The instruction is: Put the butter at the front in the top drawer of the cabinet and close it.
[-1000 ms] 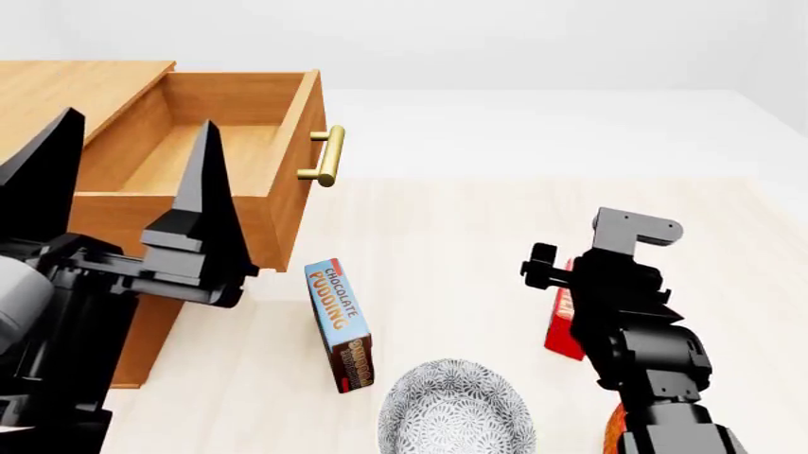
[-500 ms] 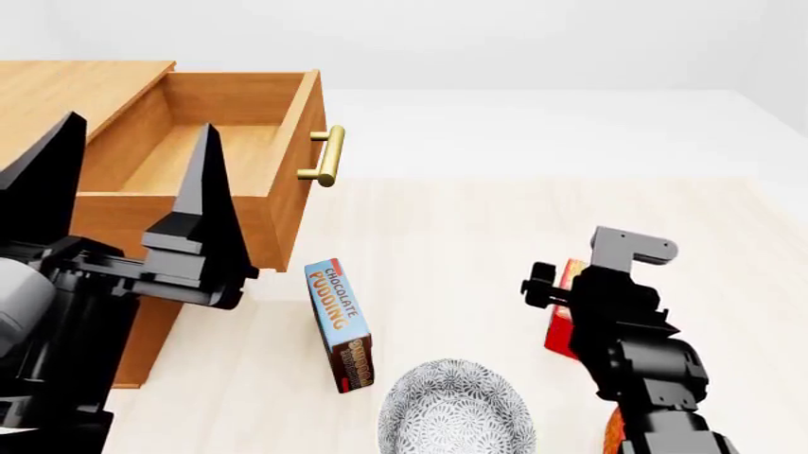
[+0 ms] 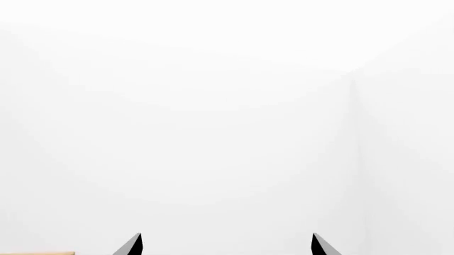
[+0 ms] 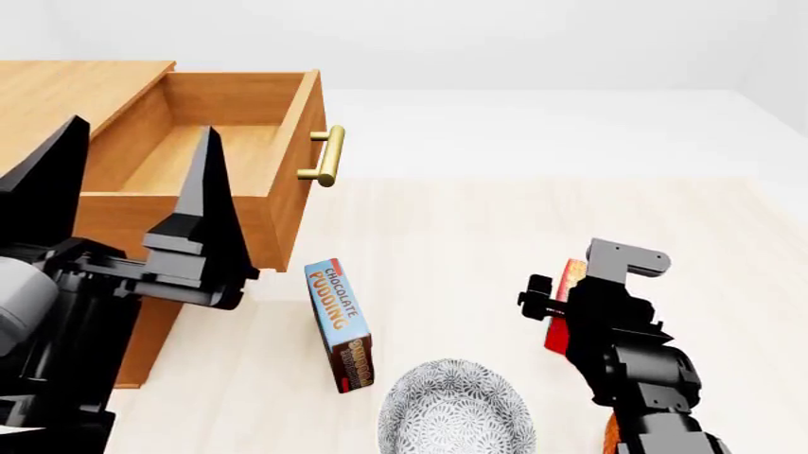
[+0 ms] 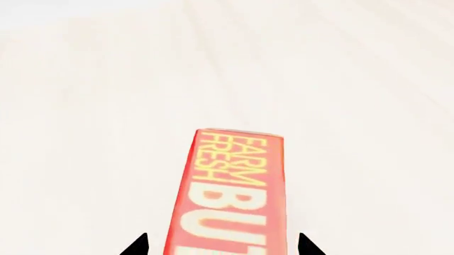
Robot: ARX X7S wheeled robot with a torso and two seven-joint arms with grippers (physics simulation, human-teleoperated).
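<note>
Right gripper point(image 5: 221, 248), parted and empty, straddles my butter carton point(image 5: 230, 191), its long axis running toward 12 o'clock.

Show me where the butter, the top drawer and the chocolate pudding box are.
butter point(image 5: 234, 196), right wrist view, red lettered face.
top drawer point(image 4: 298, 142), head view, front panel.
chocolate pudding box point(image 4: 339, 308), head view, blue face.
</note>
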